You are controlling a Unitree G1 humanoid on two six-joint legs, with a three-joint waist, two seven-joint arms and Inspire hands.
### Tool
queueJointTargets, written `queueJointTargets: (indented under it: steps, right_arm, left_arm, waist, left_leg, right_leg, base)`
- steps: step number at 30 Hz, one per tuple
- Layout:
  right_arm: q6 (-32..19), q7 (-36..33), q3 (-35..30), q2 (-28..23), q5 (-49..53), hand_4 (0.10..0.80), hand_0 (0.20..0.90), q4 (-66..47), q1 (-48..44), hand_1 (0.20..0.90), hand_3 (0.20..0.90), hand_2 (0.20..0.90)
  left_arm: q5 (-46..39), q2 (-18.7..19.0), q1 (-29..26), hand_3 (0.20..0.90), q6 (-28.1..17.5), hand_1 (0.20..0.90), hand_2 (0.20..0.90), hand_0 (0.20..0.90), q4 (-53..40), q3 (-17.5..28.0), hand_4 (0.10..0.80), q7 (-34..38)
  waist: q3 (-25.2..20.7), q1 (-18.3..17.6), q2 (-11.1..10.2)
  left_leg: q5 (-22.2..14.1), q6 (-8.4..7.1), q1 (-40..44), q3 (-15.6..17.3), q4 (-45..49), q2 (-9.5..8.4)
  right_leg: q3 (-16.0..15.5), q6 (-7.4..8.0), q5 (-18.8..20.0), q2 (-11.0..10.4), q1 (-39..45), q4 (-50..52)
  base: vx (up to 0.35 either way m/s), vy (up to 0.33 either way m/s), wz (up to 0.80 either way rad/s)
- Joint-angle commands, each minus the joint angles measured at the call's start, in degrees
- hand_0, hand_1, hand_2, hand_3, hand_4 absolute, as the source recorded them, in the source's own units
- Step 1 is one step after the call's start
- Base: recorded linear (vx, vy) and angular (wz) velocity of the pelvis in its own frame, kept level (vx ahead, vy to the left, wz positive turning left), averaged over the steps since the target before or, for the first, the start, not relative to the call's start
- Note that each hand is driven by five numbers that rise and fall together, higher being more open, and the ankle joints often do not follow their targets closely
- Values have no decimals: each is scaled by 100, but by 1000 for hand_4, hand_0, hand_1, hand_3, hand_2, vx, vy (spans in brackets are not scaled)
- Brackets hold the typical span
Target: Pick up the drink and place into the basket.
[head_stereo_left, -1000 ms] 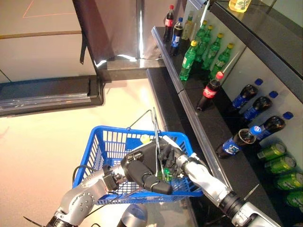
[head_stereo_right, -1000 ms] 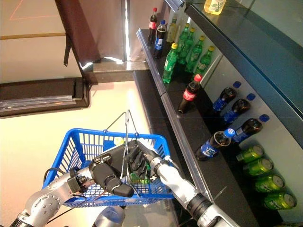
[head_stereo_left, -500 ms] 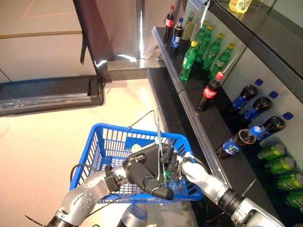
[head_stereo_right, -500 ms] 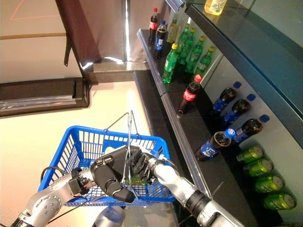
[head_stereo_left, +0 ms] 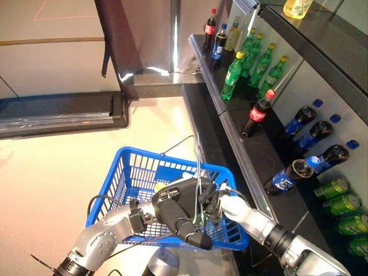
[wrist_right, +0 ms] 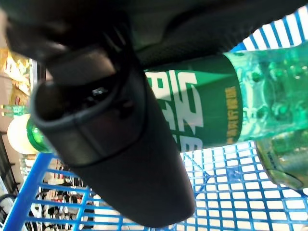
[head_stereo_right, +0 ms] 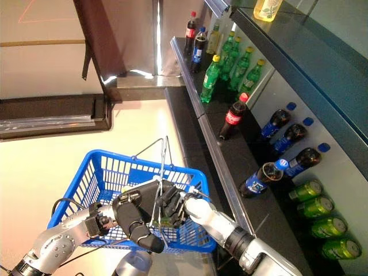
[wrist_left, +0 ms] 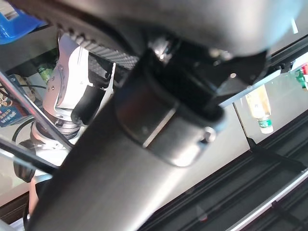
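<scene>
A blue wire-mesh basket [head_stereo_left: 131, 172] hangs in front of me, above the pale floor. My left hand [head_stereo_left: 177, 208] is curled round its metal handle [head_stereo_left: 198, 167], which rises above the hand. My right hand [head_stereo_left: 213, 198] reaches in over the basket's right rim. It is shut on a green drink bottle [wrist_right: 204, 113] with a pale yellow cap [wrist_right: 17, 135]. The bottle is down inside the basket and lies roughly level in the grip. In the eye views only a sliver of green bottle [head_stereo_right: 167, 218] shows between the two hands.
A dark shelf [head_stereo_left: 229, 135] runs along the right. On it stand green bottles [head_stereo_left: 232, 75] and a red-capped cola bottle [head_stereo_left: 256, 112]. Blue-capped dark bottles [head_stereo_left: 301, 118] and green cans [head_stereo_left: 339, 202] lie further along it. A dark floor rail [head_stereo_left: 57, 114] crosses the far left.
The right hand has sunk lower into the basket with the green bottle. The left hand keeps its hold on the handle. The camera has shifted slightly.
</scene>
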Motion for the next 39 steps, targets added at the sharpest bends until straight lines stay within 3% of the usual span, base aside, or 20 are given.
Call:
queueJointTargets:
  steps: [1,3,4,31,39]
  right_arm:
    - [-279,212,483,384,227,303,474,-405,-450,474,403,474]
    - [-248,231,507,399,240,756,862,-383,-441,862,856,862]
    - [-216,219,517,413,233,800,900,-401,-421,900,900,900]
    - [-169,104,276,435,276,800,900,-432,-287,900,900,900]
    - [-193,-41,16,332,390,800,900,-525,-225,900,900,900]
  left_arm:
    - [-908,-978,-1247,200,-1046,300,300,300,-1814,-262,100,-1059]
    - [-889,-986,-1238,200,-1053,300,300,300,-1808,-278,100,-1072]
    - [-877,-996,-1237,200,-1050,300,300,300,-1813,-288,100,-1068]
    - [-789,-998,-1117,200,-1202,300,300,300,-1774,-95,100,-799]
    - [-679,-965,-934,200,-1495,300,300,300,-1622,161,100,-392]
  waist:
    - [-1016,-24,134]
    - [-1015,-20,132]
    - [-1014,-19,133]
    - [-1021,-51,127]
    - [-1020,-54,132]
  left_leg:
    - [-152,69,210,-83,-110,-69]
    - [-153,70,209,-80,-110,-71]
    - [-155,70,210,-80,-110,-69]
    - [-149,79,207,-16,-110,-62]
    - [-146,87,206,21,-110,-59]
  right_leg:
    - [112,-332,259,174,-180,249]
    - [106,-334,253,170,-181,259]
    - [103,-332,251,167,-183,266]
    - [159,-335,269,177,-198,251]
    - [175,-327,279,171,-213,252]
  base:
    - [0,0,0]
    - [2,3,2]
    - [4,5,6]
    - [0,0,1]
    - [0,0,0]
